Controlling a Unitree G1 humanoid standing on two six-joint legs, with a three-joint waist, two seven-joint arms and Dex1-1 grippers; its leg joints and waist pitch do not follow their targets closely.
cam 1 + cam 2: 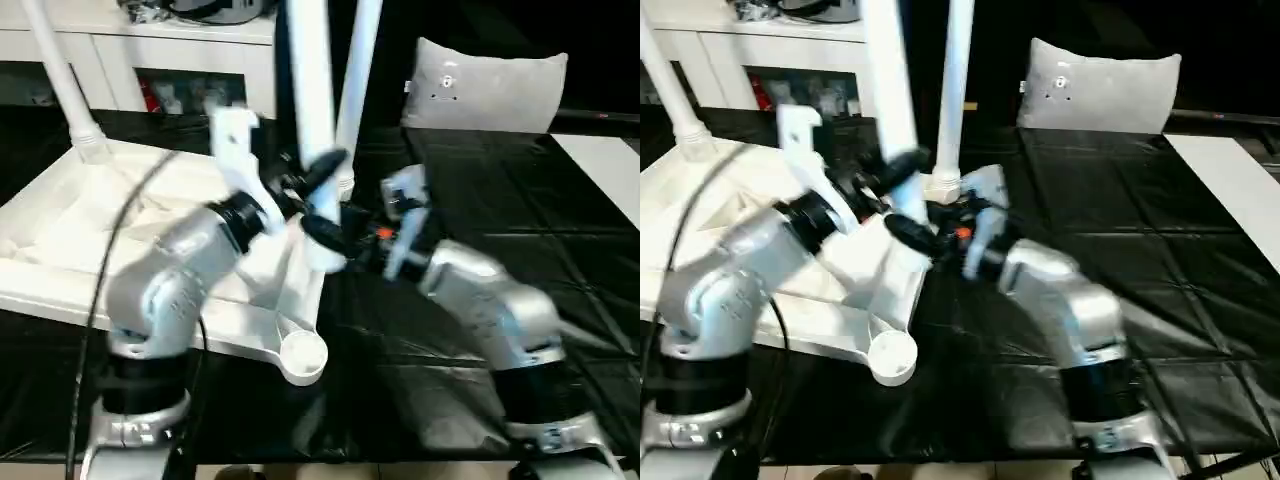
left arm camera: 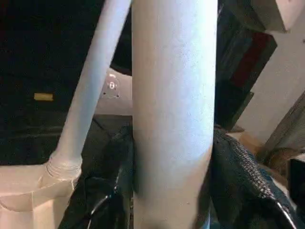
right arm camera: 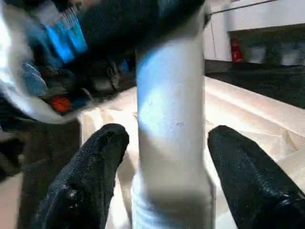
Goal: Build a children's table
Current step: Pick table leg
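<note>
The white table top [image 1: 60, 230] lies upside down on the black mat, ribs up. Two white legs stand in its far sockets, one at the left [image 1: 55, 70] and one at the right [image 1: 358, 70]. The near right socket [image 1: 303, 356] holds nothing. A third leg [image 1: 308, 90] is held nearly upright over the top's right edge, with my left gripper [image 1: 322, 175] shut on it. Just below, my right gripper [image 1: 335, 238] is open, its fingers [image 3: 95, 157] either side of the leg's ridged lower end [image 3: 169, 205] with slim gaps.
A grey-white pillow [image 1: 485, 85] rests at the back right of the black mat [image 1: 520, 220]. A white cabinet [image 1: 150, 50] runs along the back left. A black cable [image 1: 120, 230] hangs over my left forearm. A white strip [image 1: 610, 165] borders the mat on the right.
</note>
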